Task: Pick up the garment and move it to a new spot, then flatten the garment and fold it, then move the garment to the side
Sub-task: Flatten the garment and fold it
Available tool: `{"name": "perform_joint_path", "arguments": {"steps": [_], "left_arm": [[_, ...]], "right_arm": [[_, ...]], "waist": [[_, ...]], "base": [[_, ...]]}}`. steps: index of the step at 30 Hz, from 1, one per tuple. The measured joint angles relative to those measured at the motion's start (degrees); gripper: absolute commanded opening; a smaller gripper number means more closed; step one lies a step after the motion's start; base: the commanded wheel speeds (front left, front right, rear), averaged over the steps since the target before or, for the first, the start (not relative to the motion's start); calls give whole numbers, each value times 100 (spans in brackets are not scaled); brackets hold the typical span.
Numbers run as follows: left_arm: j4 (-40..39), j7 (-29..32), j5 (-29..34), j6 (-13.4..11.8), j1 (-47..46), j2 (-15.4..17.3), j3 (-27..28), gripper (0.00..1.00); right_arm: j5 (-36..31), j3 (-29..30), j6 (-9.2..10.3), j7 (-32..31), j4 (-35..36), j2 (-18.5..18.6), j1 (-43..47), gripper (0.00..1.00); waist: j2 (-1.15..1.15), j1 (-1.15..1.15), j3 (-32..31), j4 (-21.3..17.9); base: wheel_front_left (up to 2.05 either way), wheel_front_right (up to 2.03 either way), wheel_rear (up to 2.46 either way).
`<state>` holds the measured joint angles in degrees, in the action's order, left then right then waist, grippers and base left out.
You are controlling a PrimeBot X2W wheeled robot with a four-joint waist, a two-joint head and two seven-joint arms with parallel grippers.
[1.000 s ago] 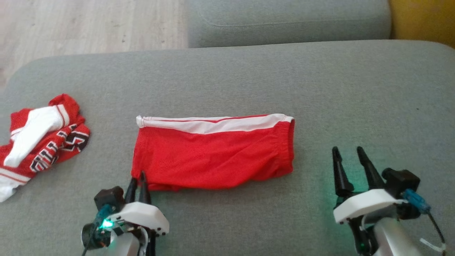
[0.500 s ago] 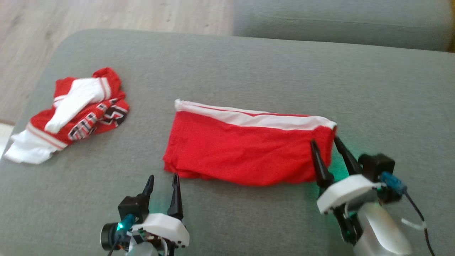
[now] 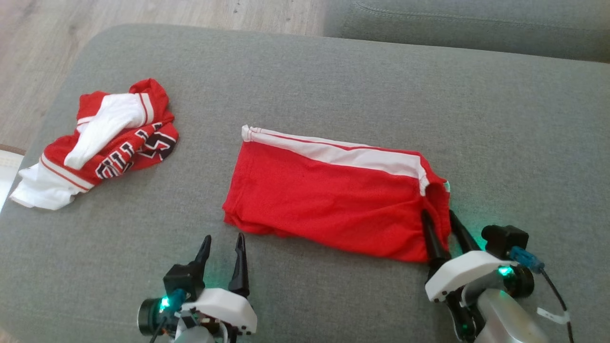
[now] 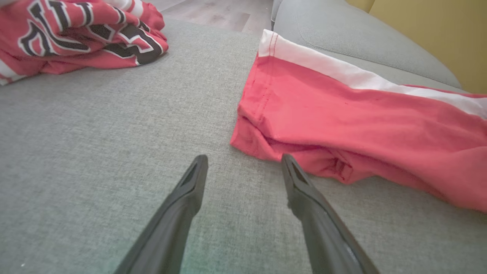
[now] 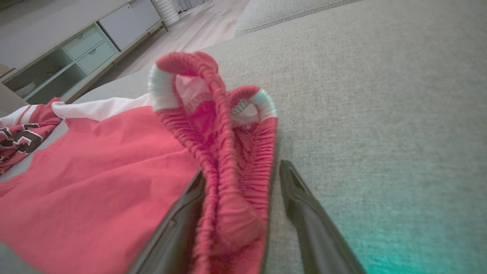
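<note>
Your left gripper (image 3: pixel 222 238) has let go. A moment ago its two fingers were pressed together at the near left corner of the red shorts (image 3: pixel 329 195). Now they are spread wide and sit just in front of that corner, not touching it. The corner lies flat on the grey cushion (image 3: pixel 305 71).

Your right gripper (image 3: pixel 438 216) has changed too. A moment ago it was out on bare cushion, well away from the shorts. Now it is at their right end, with the stretchy waistband (image 5: pixel 228 152) between its two fingers. It is not squeezing yet. In the right wrist view one finger (image 5: pixel 179 228) touches the cloth, and the other finger (image 5: pixel 304 213) has a gap beside it. So this gripper is spread, with cloth inside. The waistband is bunched up there.

The head view has slid over as well, but that is the camera turning, not the clothes moving.

The shorts lie in the middle of the cushion, folded, with the white stripe on the far edge. The red and white jersey (image 3: pixel 109 138) sits in a heap well off to the left. I think the folding is not done, and you are getting ready to grab the waistband end and fold the shorts over once more.
</note>
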<state>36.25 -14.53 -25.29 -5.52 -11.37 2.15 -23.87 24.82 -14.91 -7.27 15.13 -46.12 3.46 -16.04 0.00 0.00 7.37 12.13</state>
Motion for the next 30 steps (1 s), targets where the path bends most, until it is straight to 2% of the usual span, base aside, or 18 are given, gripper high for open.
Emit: {"name": "perform_joint_path", "arguments": {"steps": [1,5,11,14,19,23,30], "left_arm": [[0,0,7,0,0,-1,-3,100],[0,0,8,0,0,2,-2,100],[18,0,66,5,10,3,27,100],[56,0,110,55,111,5,29,100],[132,0,110,101,250,9,-15,100],[204,0,108,105,251,12,-75,100],[277,1,44,152,259,19,-309,100]], "right_arm": [[71,-22,0,0,0,0,-9,0],[334,-12,0,-1,14,-1,-49,0],[495,336,0,-10,48,-15,-66,0],[545,722,0,-52,105,360,19,0],[576,905,0,-52,177,720,42,0],[1157,600,0,-156,549,626,36,0],[2332,-448,0,-872,1603,365,49,0]], "waist": [[0,0,5,-9],[0,0,3,-42],[0,0,-74,-141],[0,0,-171,-268],[0,0,-282,-399],[0,0,-396,-484],[0,0,-512,-375]], "base": [[0,0,0],[0,0,0],[0,0,0],[0,0,0],[0,0,0],[0,0,0],[0,0,0]]}}
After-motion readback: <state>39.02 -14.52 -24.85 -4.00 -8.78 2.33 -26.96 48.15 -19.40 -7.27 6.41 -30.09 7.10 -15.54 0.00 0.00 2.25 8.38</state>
